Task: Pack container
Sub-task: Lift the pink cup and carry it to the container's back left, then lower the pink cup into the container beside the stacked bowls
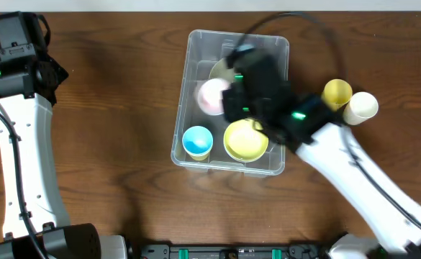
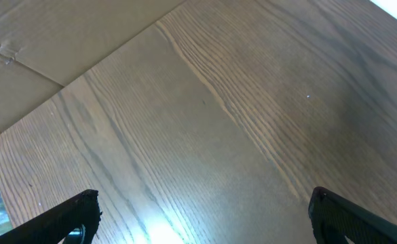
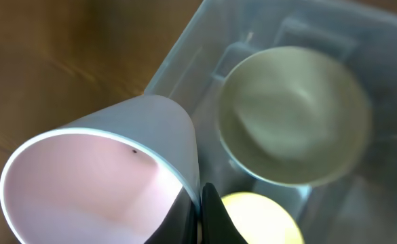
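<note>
The right claw is pinched narrow on the thin round lip of the pink cup, a smooth, tapered plastic cone. A dark finger lies tight against the cup's wall. Directly beneath this claw sits the container, a clear rectangular plastic bin with rounded corners and a moulded base, resting on the dark wood-grain surface. The cup does not touch the bin's base.

Just ahead of the claw's tips, inside the bin, lies a pale green bowl, round, shallow and matte. Right under the tips shows the glossy curve of a yellow bowl. Beside that bowl, on the side away from the arm, a small blue cup stands upright with its open mouth up.

Behind the claw, outside the bin and next to the forearm, a yellow cup and a cream cup lie close together, touching or very nearly so.

The left claw is spread wide, its two black fingertips at the lower corners of its wrist view, gripping nothing. Only streaked wood grain lies below it, and it is well apart from the container.
</note>
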